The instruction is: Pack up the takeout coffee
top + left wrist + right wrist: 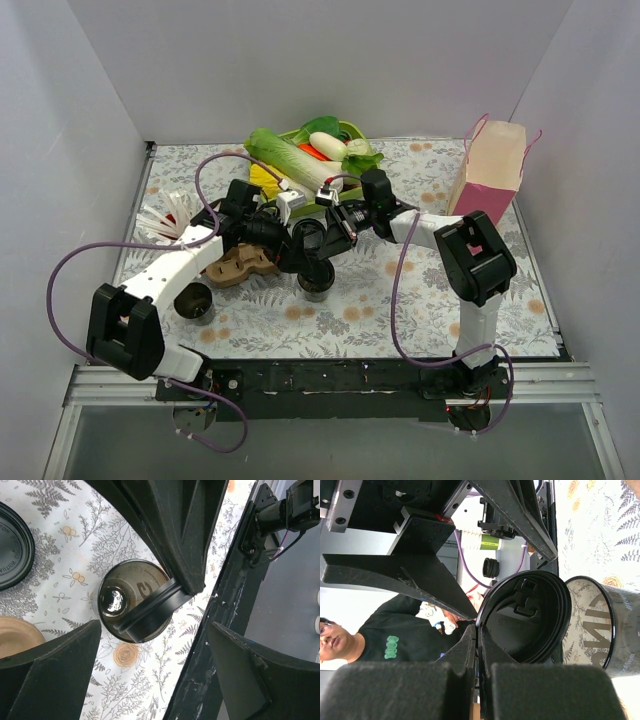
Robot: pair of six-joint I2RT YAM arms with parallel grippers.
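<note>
The right gripper (477, 647), pressed together, pinches the black lid (525, 615) by its rim, over the open cup. The left gripper (155, 627) is spread wide, holding nothing.

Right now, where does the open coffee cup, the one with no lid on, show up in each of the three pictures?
Top external: the open cup stands near the middle, just below centre.
Left wrist: centre, seen from above, with the black lid tilted over it.
Right wrist: right edge, sideways in the picture, beside the lid.
Shared landmark: the flowered table cover.
</note>
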